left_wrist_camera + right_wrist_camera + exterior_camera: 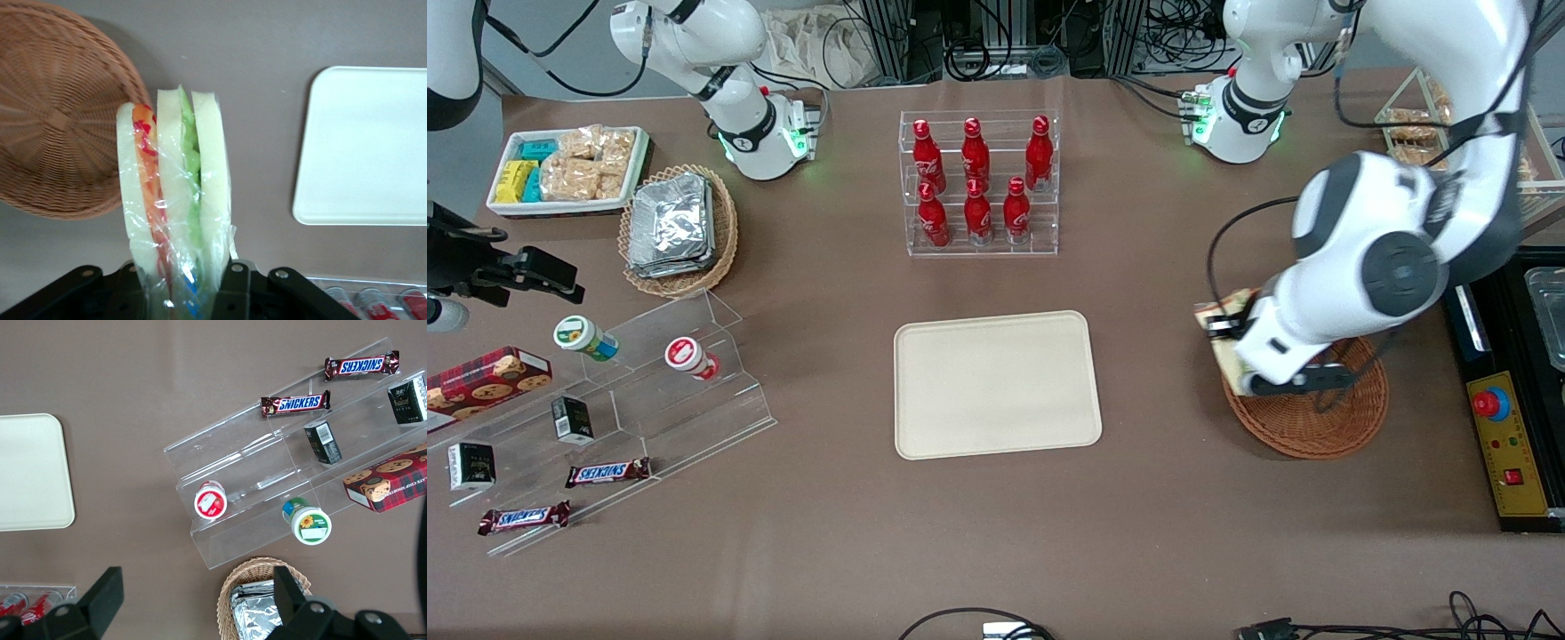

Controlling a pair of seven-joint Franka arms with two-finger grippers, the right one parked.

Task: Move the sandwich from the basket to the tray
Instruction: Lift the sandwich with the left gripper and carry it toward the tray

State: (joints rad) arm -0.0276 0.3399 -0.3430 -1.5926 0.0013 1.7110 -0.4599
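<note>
Gripper point(181, 283) clamps the sandwich point(175, 193) by its wrapped end, above the basket point(53, 127) rim. Risk: slick wrap could slip before reaching the tray point(996, 384).

Bright, even overhead light leaves only faint, soft shadows on the table. The gripper point(187, 290), clamped on the sandwich point(175, 193) over the rim of the basket point(40, 207), looks dark and slightly blurred close to the lens. The sandwich's clear wrap glints. Foil packets point(671, 222), at ten o'clock from the tray point(996, 387), throw glare.
</note>
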